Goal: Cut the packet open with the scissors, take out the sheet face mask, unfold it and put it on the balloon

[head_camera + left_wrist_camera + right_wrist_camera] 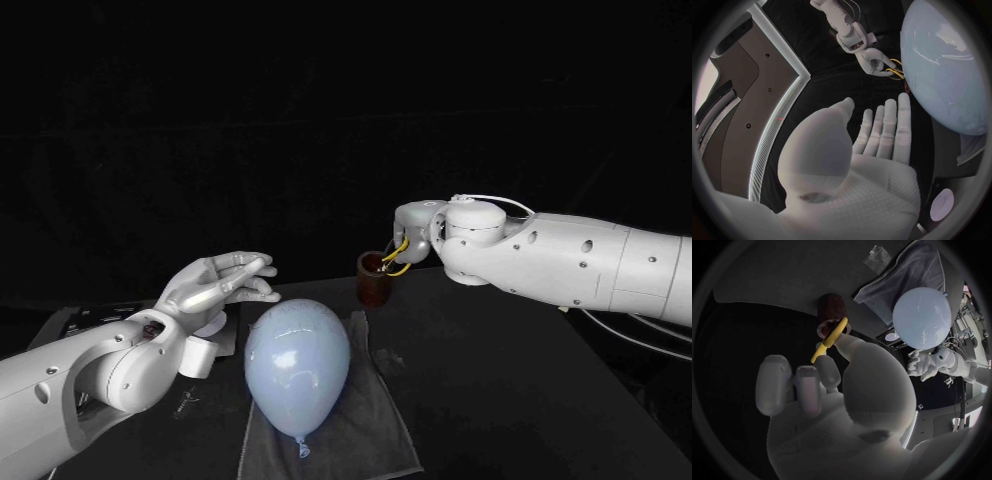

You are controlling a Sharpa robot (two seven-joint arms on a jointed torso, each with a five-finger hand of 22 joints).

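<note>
A pale blue balloon (296, 362) (945, 65) (922, 315) lies on a grey cloth (353, 425) (898, 275) in the middle of the table. My left hand (219, 283) (879, 135) hovers just left of the balloon's far end, fingers stretched and apart, holding nothing. My right hand (411, 243) (817, 385) grips the yellow-handled scissors (394, 258) (831, 340) (895, 72) at the mouth of a brown cup (375, 282) (831, 307) behind the balloon. Whether the blades are inside the cup is hidden.
A white disc lies left of the balloon, close to my left wrist. A dark tray (80, 322) sits at the far left. A crumpled clear wrapper (877, 256) lies right of the cloth.
</note>
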